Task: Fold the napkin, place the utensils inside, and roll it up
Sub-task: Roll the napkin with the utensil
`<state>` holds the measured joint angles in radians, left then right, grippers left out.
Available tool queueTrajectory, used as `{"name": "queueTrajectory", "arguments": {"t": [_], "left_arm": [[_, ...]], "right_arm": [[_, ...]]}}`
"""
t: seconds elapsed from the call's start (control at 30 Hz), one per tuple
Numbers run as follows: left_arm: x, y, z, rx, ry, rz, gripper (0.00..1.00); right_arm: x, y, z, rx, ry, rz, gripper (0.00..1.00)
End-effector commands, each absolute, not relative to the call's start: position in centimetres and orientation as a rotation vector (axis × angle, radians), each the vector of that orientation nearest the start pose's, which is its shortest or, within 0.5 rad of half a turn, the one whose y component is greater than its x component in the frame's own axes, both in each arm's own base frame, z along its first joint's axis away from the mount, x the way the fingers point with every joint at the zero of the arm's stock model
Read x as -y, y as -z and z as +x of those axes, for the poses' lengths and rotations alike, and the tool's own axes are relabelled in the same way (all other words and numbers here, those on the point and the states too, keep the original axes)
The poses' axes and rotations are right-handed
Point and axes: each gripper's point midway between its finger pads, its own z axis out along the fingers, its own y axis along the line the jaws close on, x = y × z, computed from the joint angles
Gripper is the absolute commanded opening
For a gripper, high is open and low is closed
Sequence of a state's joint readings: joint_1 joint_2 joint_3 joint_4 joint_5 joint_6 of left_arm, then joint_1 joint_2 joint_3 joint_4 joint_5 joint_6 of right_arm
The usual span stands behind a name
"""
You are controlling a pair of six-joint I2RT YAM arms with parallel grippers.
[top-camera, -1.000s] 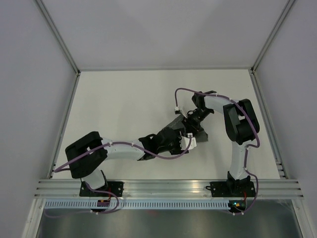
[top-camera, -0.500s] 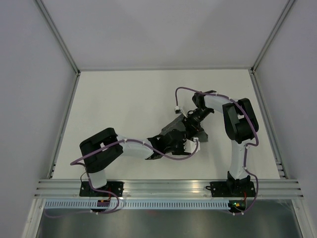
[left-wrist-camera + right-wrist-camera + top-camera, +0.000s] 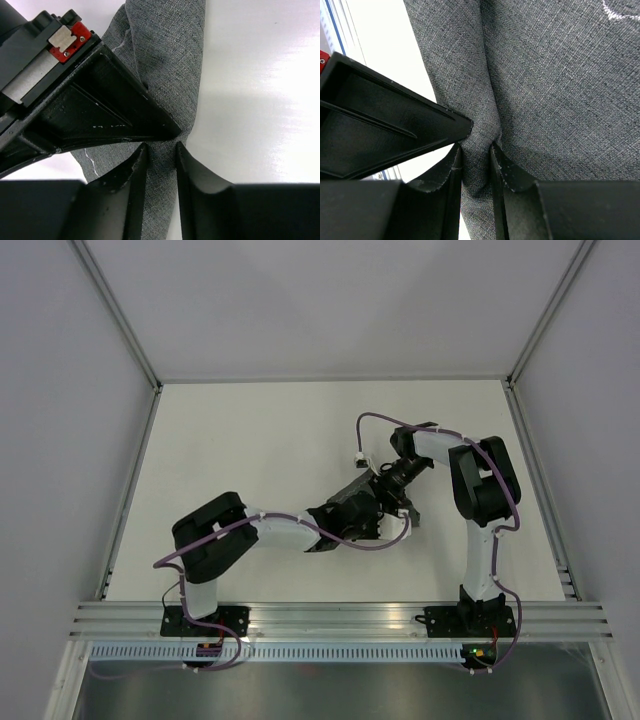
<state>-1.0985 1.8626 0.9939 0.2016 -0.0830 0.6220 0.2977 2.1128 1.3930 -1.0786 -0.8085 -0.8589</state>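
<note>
Swung rightward since the earlier frame, the left hand now pinches a ridge of the dark grey napkin, right of centre on the desk overhead. The right hand grips it too. So crowded, they may collide or bunch the fold.
</note>
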Motion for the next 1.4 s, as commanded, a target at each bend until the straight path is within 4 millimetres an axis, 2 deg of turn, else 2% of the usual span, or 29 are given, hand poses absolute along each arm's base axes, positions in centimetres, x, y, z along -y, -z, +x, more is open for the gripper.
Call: {"name": "queueTrajectory", "arguments": {"t": [0.0,0.23,0.27,0.37,0.6,0.77,1.0,1.13,1.2,1.33,1.37], "left_arm": [[40.5,-2.8,24.9,-1.552,0.203,1.705,0.31],[40.3,-1.9,24.2,-1.649,0.302,1.713,0.12],[40.2,-1.8,24.1,-1.659,0.317,1.714,0.11],[40.1,-1.6,23.4,-1.722,0.378,1.717,0.07],[39.3,-0.7,21.8,-1.869,0.503,1.676,0.02],[39.1,-0.2,21.3,-1.912,0.549,1.667,0.02],[39.0,-0.3,20.9,-2.004,0.696,1.639,0.02],[39.0,-0.6,20.3,-2.053,0.826,1.632,0.02],[38.7,-0.3,20.2,-2.081,0.836,1.624,0.02],[38.3,-0.5,20.3,-2.144,0.942,1.567,0.02],[38.1,-0.8,20.5,-2.167,0.981,1.533,0.02]], "right_arm": [[-16.3,4.0,26.2,-2.526,-1.066,-1.624,0.06],[-16.4,3.3,26.3,-2.521,-1.073,-1.607,0.08],[-16.4,3.1,26.3,-2.52,-1.071,-1.605,0.1],[-16.5,2.6,26.6,-2.502,-1.061,-1.582,0.28],[-17.0,-1.1,28.1,-2.426,-1.007,-1.517,0.46],[-16.9,-3.5,29.3,-2.388,-1.005,-1.432,0.51],[-15.8,-6.6,31.9,-2.357,-0.966,-1.25,0.52],[-14.2,-7.8,33.4,-2.347,-0.914,-1.159,0.52],[-13.5,-8.5,34.2,-2.322,-0.883,-1.116,0.52],[-12.7,-9.2,34.0,-2.286,-0.838,-1.1,0.51],[-12.7,-10.0,34.1,-2.246,-0.809,-1.107,0.51]]}}
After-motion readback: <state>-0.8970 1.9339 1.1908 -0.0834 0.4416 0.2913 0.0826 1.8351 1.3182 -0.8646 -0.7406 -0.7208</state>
